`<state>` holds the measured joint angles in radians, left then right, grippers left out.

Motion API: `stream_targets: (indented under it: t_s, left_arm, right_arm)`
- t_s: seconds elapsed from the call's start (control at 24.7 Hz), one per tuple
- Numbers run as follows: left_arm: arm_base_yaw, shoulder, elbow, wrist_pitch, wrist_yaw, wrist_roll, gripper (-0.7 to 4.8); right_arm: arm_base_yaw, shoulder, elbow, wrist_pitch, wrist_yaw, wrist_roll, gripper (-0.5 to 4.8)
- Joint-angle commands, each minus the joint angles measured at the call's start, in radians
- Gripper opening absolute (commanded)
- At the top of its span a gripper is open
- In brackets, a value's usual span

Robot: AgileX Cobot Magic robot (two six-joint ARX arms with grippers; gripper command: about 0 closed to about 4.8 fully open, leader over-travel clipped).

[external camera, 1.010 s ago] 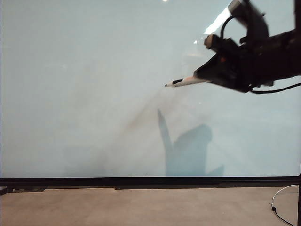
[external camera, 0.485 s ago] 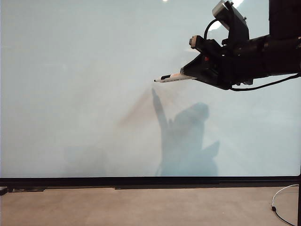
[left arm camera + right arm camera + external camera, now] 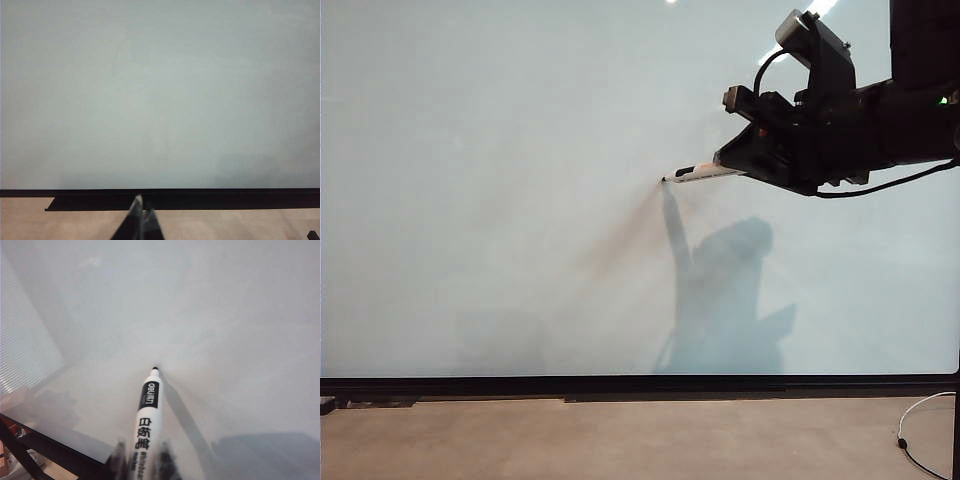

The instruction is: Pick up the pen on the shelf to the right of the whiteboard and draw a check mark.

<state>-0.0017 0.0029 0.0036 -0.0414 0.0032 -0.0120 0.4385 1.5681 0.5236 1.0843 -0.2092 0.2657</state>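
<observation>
Pen (image 3: 705,173) pickup looks done: the right gripper (image 3: 745,160) pinches the barrel, high up in front of the whiteboard (image 3: 500,200), toward its right side. The black tip points at the whiteboard and seems to touch or almost touch it where its shadow meets it; I cannot tell which. No ink line shows, so the whole check mark is left to draw. The left gripper (image 3: 140,220), fingers pressed together and holding nothing, sits low, near the whiteboard's black bottom edge.
</observation>
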Motion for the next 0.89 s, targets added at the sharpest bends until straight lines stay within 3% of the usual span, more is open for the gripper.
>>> stream_targets:
  t_s: [0.04, 0.89]
  left_arm:
    - [0.0, 0.0, 0.003, 0.013, 0.0, 0.004, -0.04]
    - [0.0, 0.0, 0.003, 0.013, 0.0, 0.004, -0.04]
  right_arm:
    - [0.001, -0.003, 0.004, 0.01, 0.014, 0.003, -0.07]
    - [0.001, -0.003, -0.003, -0.053, 0.079, -0.005, -0.07]
